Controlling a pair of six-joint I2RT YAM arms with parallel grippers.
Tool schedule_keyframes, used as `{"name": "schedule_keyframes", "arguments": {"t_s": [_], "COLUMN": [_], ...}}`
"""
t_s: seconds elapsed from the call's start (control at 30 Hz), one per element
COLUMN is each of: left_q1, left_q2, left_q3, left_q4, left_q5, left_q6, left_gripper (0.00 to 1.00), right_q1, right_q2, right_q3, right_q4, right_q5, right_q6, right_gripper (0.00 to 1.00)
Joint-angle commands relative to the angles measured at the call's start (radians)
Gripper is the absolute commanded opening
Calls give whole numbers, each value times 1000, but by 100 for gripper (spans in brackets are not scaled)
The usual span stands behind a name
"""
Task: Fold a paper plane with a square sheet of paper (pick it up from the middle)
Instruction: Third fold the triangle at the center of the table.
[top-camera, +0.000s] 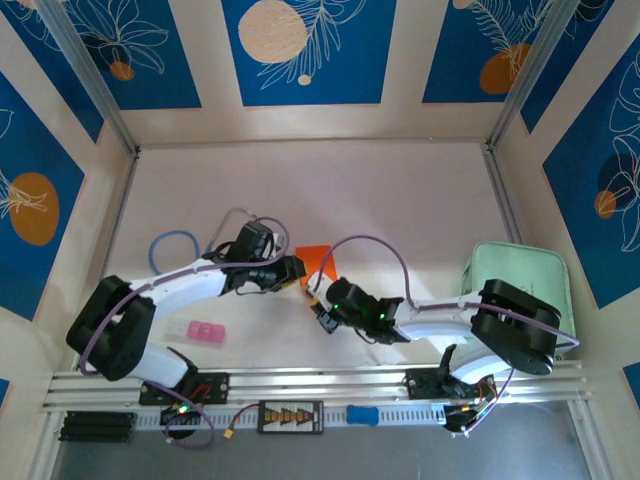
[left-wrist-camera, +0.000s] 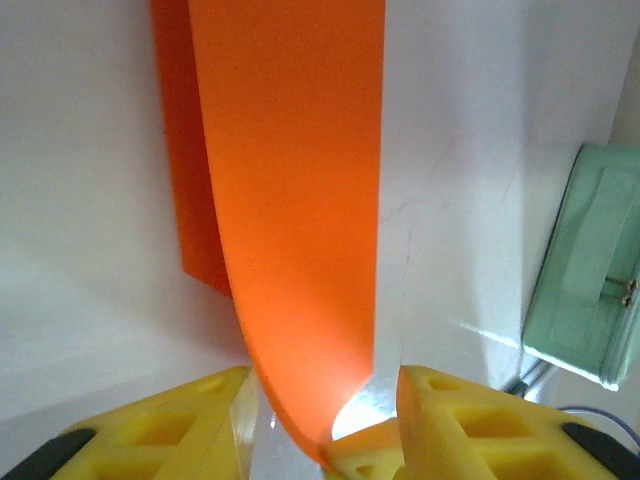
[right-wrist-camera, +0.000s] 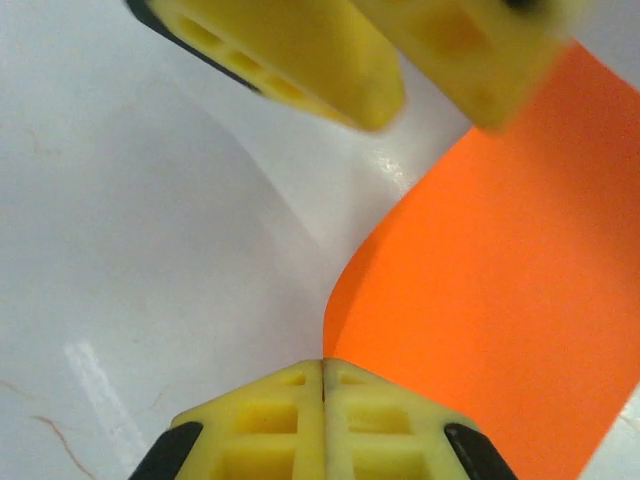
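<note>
Orange paper (top-camera: 314, 259), centre frame, stretches lengthwise away from my right pincer (right-wrist-camera: 323, 366), which pinches its near edge tight. My left pincer (left-wrist-camera: 322, 382) straddles it, jaws parted.

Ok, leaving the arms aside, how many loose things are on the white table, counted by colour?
Orange: 1, the orange paper sheet
Pink: 1, the pink block, with a paler part at its left end that is too small to tell apart
Pale green: 1, the green tray
Blue: 1, the blue loop
Total: 4
</note>
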Motion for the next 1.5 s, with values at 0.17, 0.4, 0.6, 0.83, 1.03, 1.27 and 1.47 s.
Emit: {"name": "schedule_keyframes", "arguments": {"t_s": [0.17, 0.4, 0.6, 0.83, 1.03, 1.27, 1.47], "left_q1": [69, 70, 66, 45, 31, 18, 14], "left_q2": [-48, 102, 269, 418, 481, 521, 529], "left_q3": [59, 191, 299, 385, 382, 351, 364], "left_q4": [-106, -96, -112, -169, -202, -204, -230], "left_q5": [9, 122, 171, 177, 124, 87, 66], "left_q6": [125, 191, 231, 291, 326, 350, 371], "left_gripper": [36, 27, 20, 14, 9, 7, 7], "right_q1": [-130, -167, -173, -174, -184, -210, -242], "right_q2": [23, 66, 100, 124, 149, 163, 172], "right_q3": [25, 58, 82, 91, 93, 95, 114], "right_q4": [2, 11, 17, 33, 50, 50, 14], "right_q5": [-466, -572, -577, -564, -577, -570, -546], "right_q6": [243, 329, 368, 401, 407, 388, 330], "right_gripper": [0, 0, 0, 0, 0, 0, 0]}}
